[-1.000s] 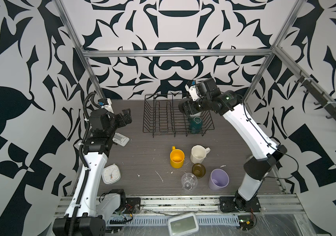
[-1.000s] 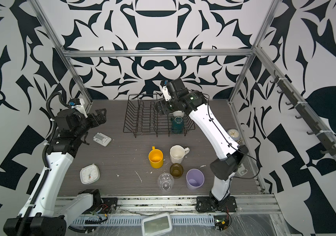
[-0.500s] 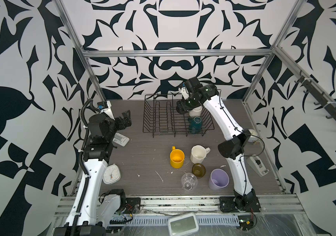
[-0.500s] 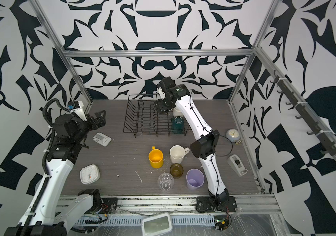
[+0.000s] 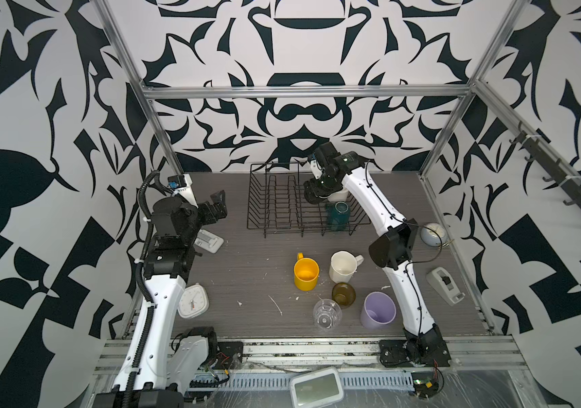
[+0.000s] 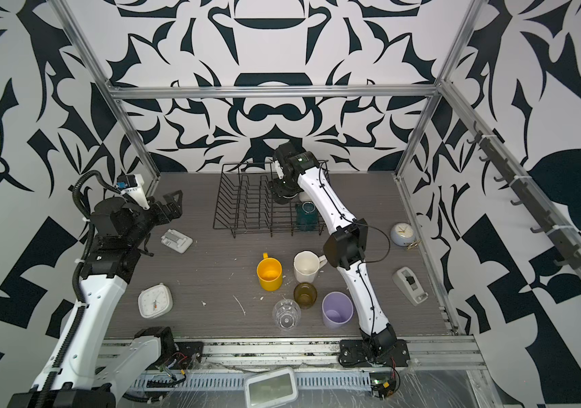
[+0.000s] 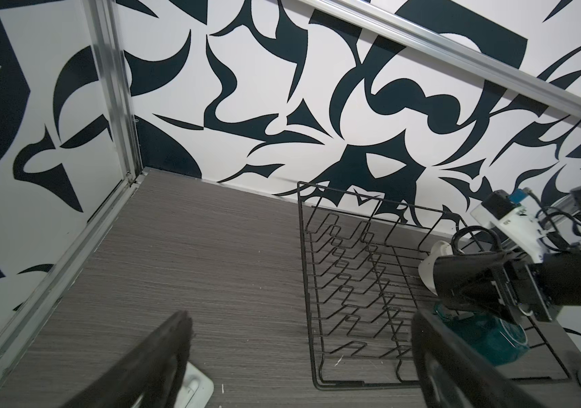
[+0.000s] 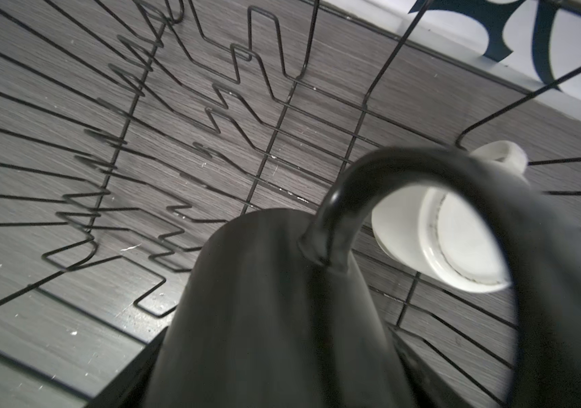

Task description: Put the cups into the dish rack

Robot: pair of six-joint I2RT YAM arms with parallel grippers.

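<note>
At 9 o'clock on the table the left gripper [image 5: 218,206] hangs above the wood with its jaws spread fully apart and nothing between them. The dish rack [image 5: 275,203] sits at 12 o'clock against the back wall, its divider rows on the left bare. Just right of the rack's middle, the right gripper [image 5: 314,190] reaches down inside with its jaws set wide across the body of the black mug [image 8: 264,300], which it carries tilted, handle toward the wrist camera. Whether the mug's base already touches the wires cannot be told. At 3 o'clock from it a white mug [image 8: 458,240] stands upside down in the rack, and at 5 o'clock the teal mug [image 5: 337,215] stands in the rack's front right corner. That makes 3 cups in or over the rack. The other 5 stand grouped at 5 o'clock on the table: the yellow mug [image 5: 306,273], the clear glass [image 5: 327,313], the faceted white mug [image 5: 343,266], the amber glass [image 5: 343,295] and the lilac tumbler [image 5: 378,311]. The black mug looks like glazed ceramic: stiff, fairly heavy, slick, and likely to chip if dropped on wire or knocked against the white mug. A hold across the wall is probably steadier than one on the thin handle loop, and the mug should be set down gently.
</note>
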